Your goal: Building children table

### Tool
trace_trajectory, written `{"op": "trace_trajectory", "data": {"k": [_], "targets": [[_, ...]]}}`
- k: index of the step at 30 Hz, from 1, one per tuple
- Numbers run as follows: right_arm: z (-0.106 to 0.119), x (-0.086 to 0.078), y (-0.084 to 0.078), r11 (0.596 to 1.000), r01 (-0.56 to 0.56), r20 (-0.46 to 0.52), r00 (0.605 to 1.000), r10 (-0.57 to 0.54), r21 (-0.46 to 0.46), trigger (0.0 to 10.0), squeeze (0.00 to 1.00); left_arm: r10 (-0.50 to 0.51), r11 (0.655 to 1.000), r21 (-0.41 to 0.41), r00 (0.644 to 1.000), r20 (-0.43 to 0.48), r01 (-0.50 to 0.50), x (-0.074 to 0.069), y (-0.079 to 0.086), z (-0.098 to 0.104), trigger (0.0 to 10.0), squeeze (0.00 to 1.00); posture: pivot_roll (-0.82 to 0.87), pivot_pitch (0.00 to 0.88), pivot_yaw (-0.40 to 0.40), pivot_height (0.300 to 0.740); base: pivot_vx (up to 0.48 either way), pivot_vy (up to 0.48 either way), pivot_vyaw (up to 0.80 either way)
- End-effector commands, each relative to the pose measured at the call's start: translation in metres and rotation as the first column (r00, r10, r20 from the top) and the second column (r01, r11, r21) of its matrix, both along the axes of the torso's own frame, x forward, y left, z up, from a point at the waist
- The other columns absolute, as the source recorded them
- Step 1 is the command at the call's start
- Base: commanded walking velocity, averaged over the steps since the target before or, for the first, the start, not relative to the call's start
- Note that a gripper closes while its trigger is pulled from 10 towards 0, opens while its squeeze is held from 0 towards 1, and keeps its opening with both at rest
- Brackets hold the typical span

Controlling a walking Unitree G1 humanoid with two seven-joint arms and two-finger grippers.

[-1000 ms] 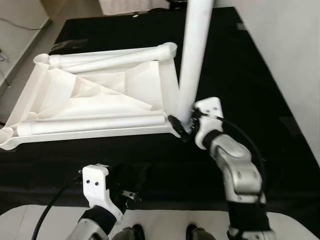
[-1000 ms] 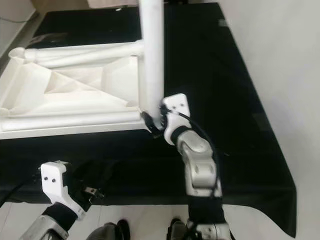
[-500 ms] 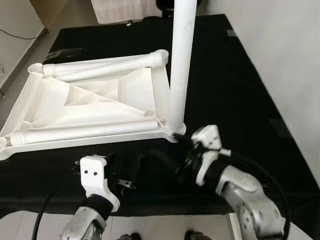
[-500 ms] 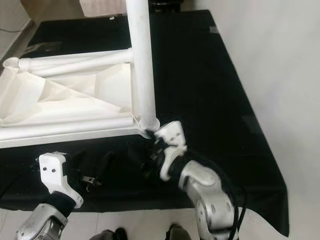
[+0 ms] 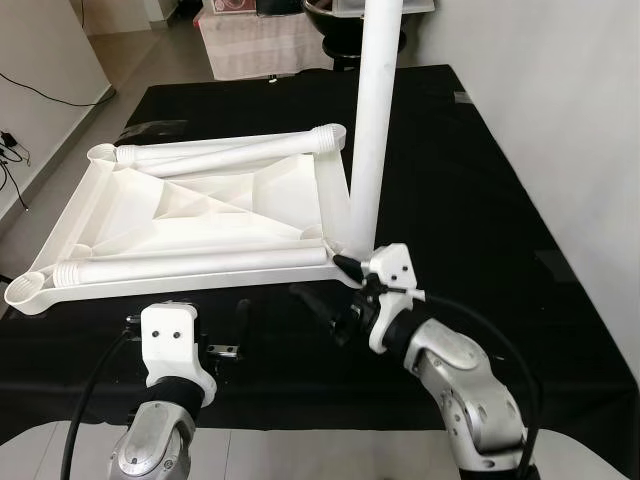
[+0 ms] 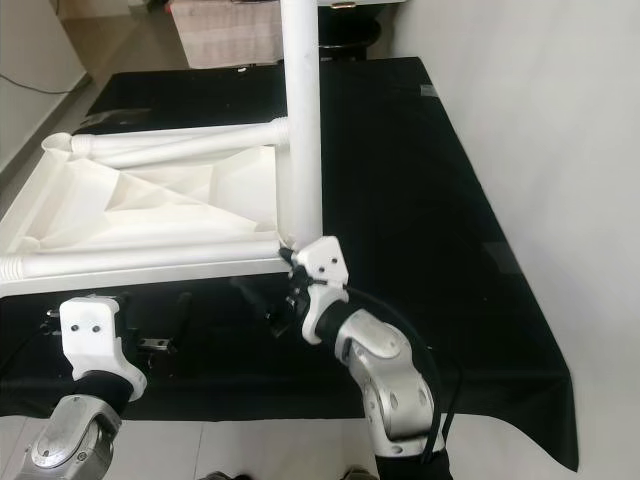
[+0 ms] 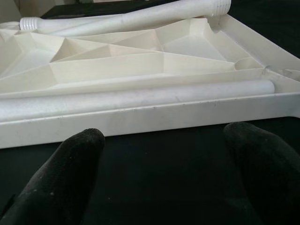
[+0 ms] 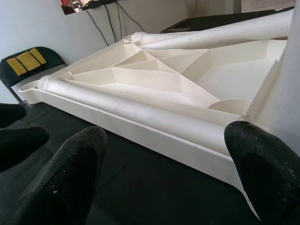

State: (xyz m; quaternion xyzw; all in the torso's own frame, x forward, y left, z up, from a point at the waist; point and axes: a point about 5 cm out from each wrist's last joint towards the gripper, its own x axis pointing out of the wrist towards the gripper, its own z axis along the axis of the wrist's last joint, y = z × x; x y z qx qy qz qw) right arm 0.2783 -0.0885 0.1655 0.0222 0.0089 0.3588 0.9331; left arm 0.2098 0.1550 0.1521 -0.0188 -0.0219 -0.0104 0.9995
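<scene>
Spreading its fingers, the right gripper [image 5: 335, 300] hovers beside the upright leg [image 5: 368, 130] at the upturned tabletop [image 5: 200, 215]'s near corner; the left gripper [image 7: 159, 164] gapes too.

Black cloth [image 5: 470, 180] carries the upturned white tabletop [image 5: 190, 215].

Upturned white tabletop [image 5: 190, 215] takes the left half of the black mat [image 5: 470, 180]; right half open. Upright leg [image 5: 367, 120] blocks the near right corner. Loose legs lie along near [image 5: 190, 265] and far [image 5: 225, 152] edges. Narrow mat strip near side, with left gripper [image 5: 222, 322] and right gripper [image 5: 325, 300], fingers spread.
</scene>
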Motion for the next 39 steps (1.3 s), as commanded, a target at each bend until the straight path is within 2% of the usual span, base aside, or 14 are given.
{"op": "trace_trajectory", "data": {"k": [1, 6, 10, 22, 33, 39], "targets": [[-0.001, 0.001, 0.002, 1.0, -0.01, -0.002, 1.0, 0.01, 0.006, 10.0, 0.0, 0.052, 0.998, 0.038, 0.998, -0.03, -0.051, -0.002, 0.007, -0.006, 10.0, 0.0, -0.02, 0.136, 0.043, 0.74, 0.0, 0.48, 0.0], [-0.003, 0.014, -0.003, 0.996, 0.092, 0.02, 0.996, -0.091, -0.008, 10.0, 0.0, 0.135, 0.989, 0.069, 0.991, -0.023, -0.133, -0.004, 0.013, -0.007, 10.0, 0.0, -0.03, 0.141, 0.04, 0.74, 0.0, 0.48, 0.0], [-0.005, 0.024, -0.007, 0.985, 0.17, 0.034, 0.985, -0.17, -0.023, 10.0, 0.0, 0.139, 0.987, 0.087, 0.99, -0.025, -0.136, -0.001, 0.013, -0.009, 10.0, 0.0, -0.04, 0.141, 0.044, 0.74, 0.0, 0.48, 0.0], [-0.006, 0.035, -0.004, 0.975, 0.218, 0.048, 0.975, -0.216, -0.034, 10.0, 0.0, 0.103, 0.989, 0.109, 0.994, -0.028, -0.099, 0.004, 0.011, -0.009, 10.0, 0.0, -0.04, 0.138, 0.052, 0.74, 0.0, 0.48, 0.0], [-0.008, 0.042, -0.008, 0.958, 0.284, 0.056, 0.958, -0.282, -0.033, 10.0, 0.0, 0.09, 0.992, 0.087, 0.996, -0.027, -0.088, 0.007, 0.011, -0.009, 10.0, 0.0, -0.05, 0.129, 0.048, 0.74, 0.0, 0.48, 0.0], [-0.01, 0.046, -0.011, 0.947, 0.318, 0.053, 0.947, -0.316, -0.034, 10.0, 0.0, 0.085, 0.991, 0.101, 0.996, -0.013, -0.083, 0.008, 0.01, -0.008, 10.0, 0.0, -0.05, 0.126, 0.048, 0.74, 0.0, 0.0, 0.0]]}}
